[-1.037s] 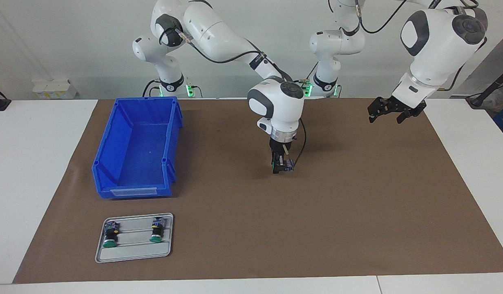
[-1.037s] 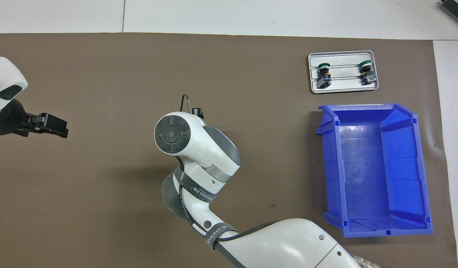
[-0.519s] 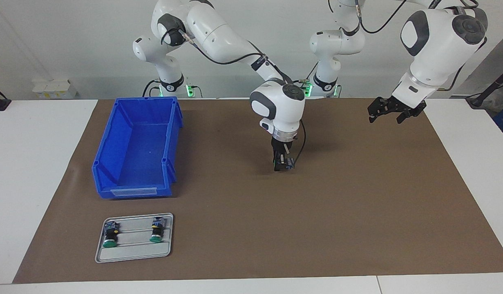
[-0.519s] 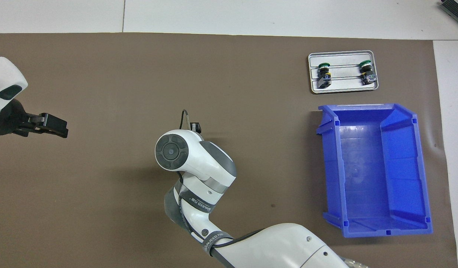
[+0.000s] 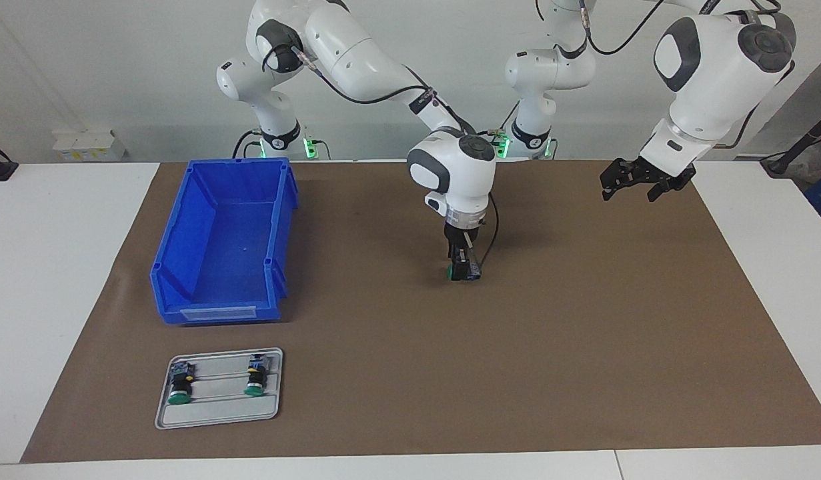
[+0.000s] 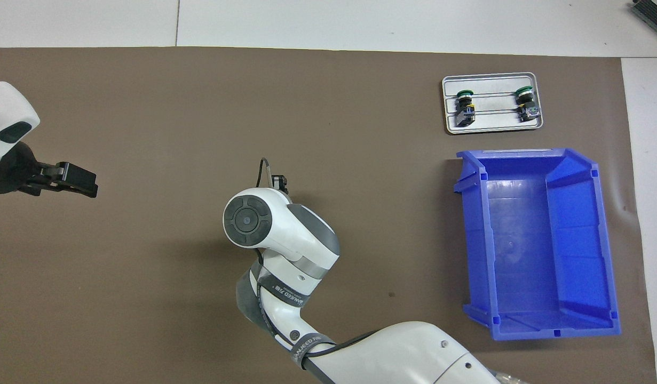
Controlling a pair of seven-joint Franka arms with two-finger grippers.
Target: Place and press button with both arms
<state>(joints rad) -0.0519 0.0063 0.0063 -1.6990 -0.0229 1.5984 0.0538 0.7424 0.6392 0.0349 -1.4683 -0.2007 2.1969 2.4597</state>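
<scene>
- The button (image 5: pixel 462 271) sits at the right gripper (image 5: pixel 461 267), low over the middle of the brown mat (image 5: pixel 583 333); green cap edge and blue base peek out on either side.
- Overhead, the right arm's wrist hides nearly all of it.
- Can't tell whether those fingers pinch it or have let go.
- Left gripper (image 5: pixel 633 190) waits spread wide, up in the air over the mat's left-arm end.
- Two more buttons lie on the grey tray (image 5: pixel 217 417), just beside the blue bin (image 5: pixel 183 267).

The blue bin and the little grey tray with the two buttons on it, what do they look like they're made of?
The blue bin looks like moulded plastic: uniform saturated colour, a soft sheen and ribbed walls. The grey tray could be metal or plastic: pale matte grey with rounded corners, a raised rim and shallow ridges; the look leaves it open.
</scene>
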